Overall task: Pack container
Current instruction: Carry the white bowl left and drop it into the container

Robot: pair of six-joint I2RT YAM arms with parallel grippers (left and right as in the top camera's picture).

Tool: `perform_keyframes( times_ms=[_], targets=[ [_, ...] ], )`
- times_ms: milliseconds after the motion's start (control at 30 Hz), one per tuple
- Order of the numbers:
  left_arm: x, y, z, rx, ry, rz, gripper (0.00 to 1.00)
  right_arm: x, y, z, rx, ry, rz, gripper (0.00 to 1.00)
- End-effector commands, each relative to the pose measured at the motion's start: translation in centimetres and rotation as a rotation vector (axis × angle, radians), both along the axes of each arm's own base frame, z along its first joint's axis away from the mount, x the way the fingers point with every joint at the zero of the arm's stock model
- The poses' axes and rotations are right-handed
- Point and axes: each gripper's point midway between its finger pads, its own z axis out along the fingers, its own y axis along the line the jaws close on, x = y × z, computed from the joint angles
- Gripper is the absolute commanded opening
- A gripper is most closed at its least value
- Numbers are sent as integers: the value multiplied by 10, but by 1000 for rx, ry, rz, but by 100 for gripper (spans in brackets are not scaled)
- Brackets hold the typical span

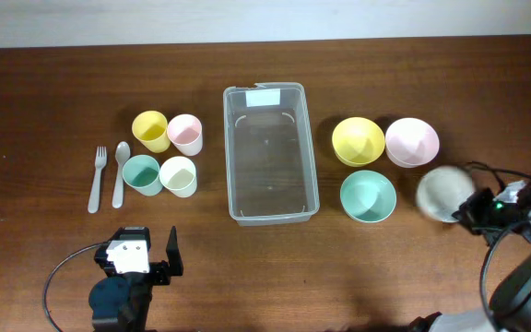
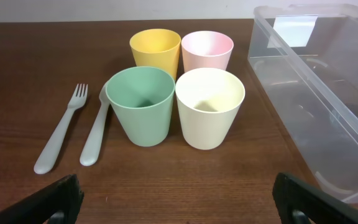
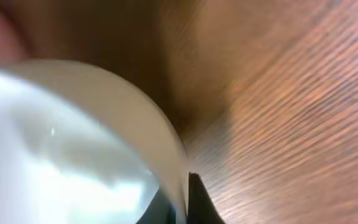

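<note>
Table (image 1: 44,92): dark wood under everything.
Container (image 1: 272,157): sat clear at mid-table, white label on its far short end.
Cups (image 1: 141,173): four, clustered left of the container.
Fork (image 1: 96,180), spoon (image 1: 119,180): farther left.
Bowls (image 1: 358,140): yellow, pink and green, right of the container.
White bowl (image 1: 445,193): blurred, farther right.
Right gripper (image 1: 468,207): apparently clamped on that bowl's rim.
Left gripper (image 2: 176,199): fingers spread, holding nothing.

Cups (image 1: 166,152) left of container (image 1: 271,218), bowls (image 1: 358,140) right
</note>
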Motion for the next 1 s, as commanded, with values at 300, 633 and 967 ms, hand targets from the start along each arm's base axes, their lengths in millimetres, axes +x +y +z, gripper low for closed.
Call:
perform_keyframes(
  times_ms=[300, 633, 967],
  targets=[
    [0, -3, 0, 4, -4, -17, 100, 53, 83, 192, -161, -500, 285, 4],
    [0, -3, 0, 4, -4, -17, 100, 104, 272, 252, -202, -609, 744, 4],
    [0, -3, 0, 4, -4, -17, 100, 203, 361, 99, -192, -337, 952, 4]
  ],
)
